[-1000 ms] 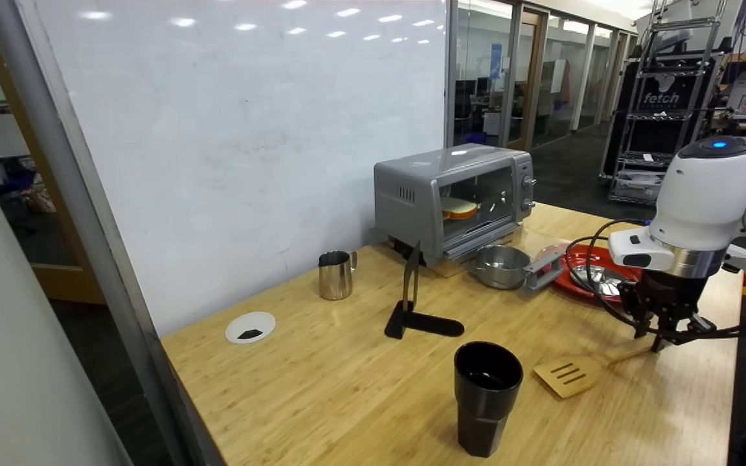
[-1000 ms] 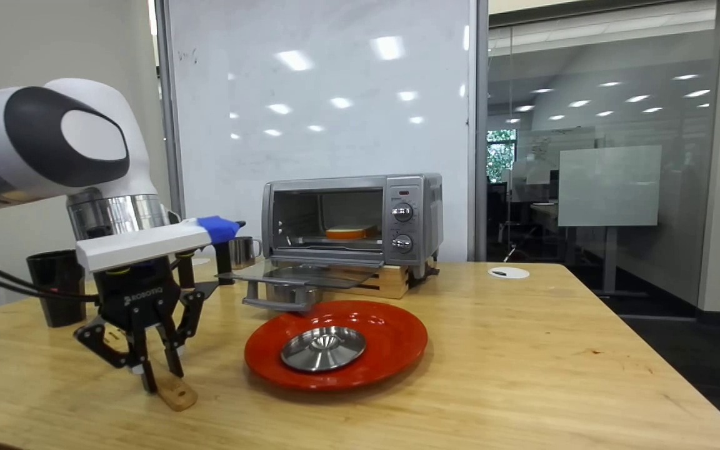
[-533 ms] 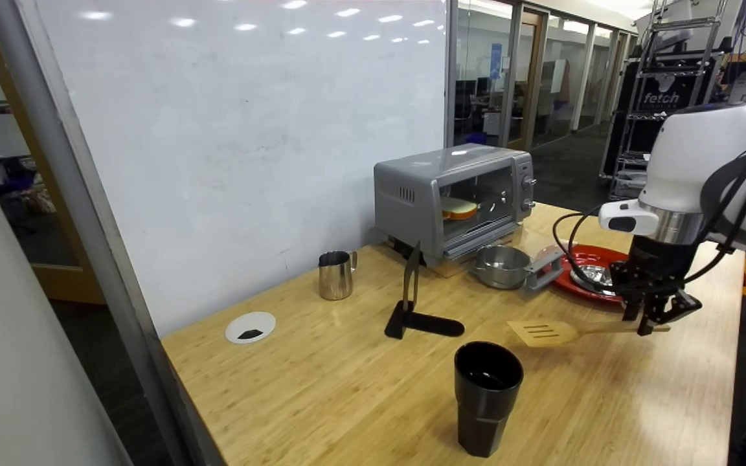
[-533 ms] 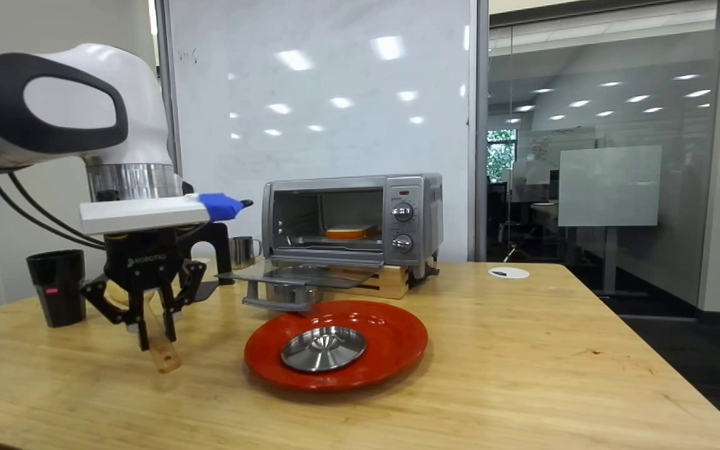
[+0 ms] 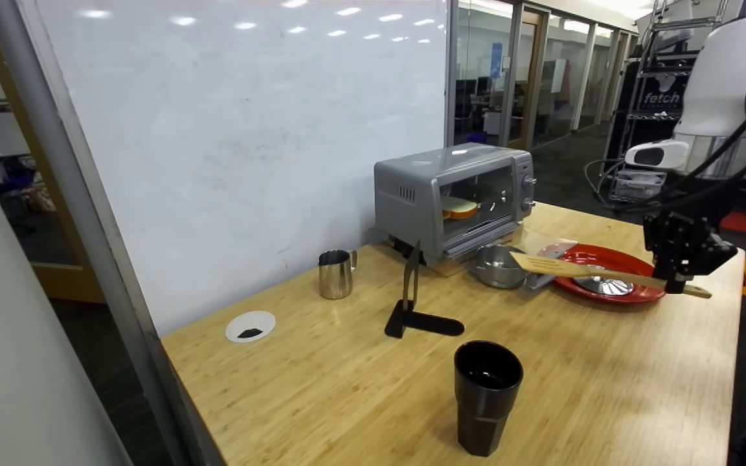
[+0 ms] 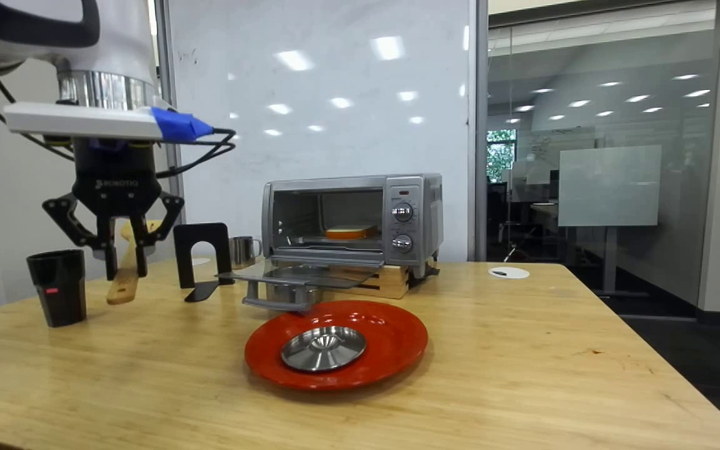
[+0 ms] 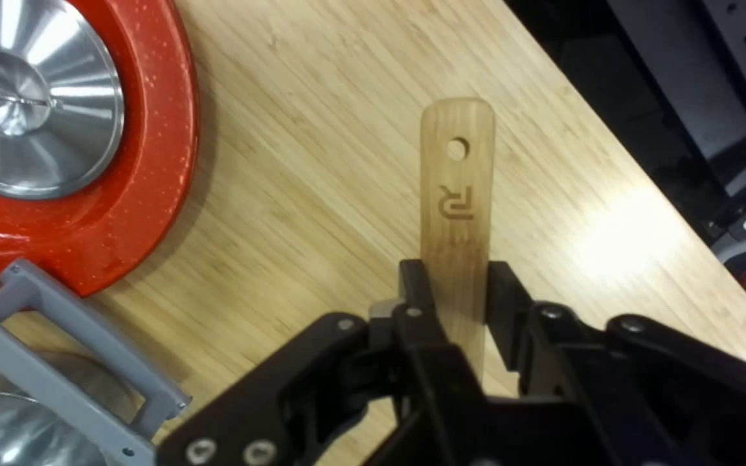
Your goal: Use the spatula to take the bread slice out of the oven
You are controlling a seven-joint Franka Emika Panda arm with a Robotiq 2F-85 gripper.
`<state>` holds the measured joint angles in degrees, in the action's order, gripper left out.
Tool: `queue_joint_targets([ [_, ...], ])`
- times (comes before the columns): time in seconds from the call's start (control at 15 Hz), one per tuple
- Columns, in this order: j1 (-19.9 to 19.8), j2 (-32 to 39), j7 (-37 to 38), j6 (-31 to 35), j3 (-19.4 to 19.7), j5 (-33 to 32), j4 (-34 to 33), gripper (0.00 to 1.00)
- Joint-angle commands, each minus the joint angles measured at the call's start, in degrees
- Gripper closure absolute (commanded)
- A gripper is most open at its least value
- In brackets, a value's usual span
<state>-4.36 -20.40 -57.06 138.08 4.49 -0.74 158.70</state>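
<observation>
Obs.: my gripper, clamped on spatula, just raised it off table; bread slice in oven prob. next tgt.

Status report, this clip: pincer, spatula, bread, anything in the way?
Pincer gripping spatula by its handle, aloft. Bread slice inside oven. Oven door lowered, jutting out front; may hinder a low approach.
</observation>
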Motion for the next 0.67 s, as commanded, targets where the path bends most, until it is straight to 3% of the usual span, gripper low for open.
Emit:
queue_joint_targets([
  [0.0, 0.3, -5.4, 9.1, -6.5, 2.0, 1.2, -1.4, 0.93],
  [0.6, 0.0, 1.1, 32.9, -11.5, 6.0, 1.5, -13.3, 0.93],
])
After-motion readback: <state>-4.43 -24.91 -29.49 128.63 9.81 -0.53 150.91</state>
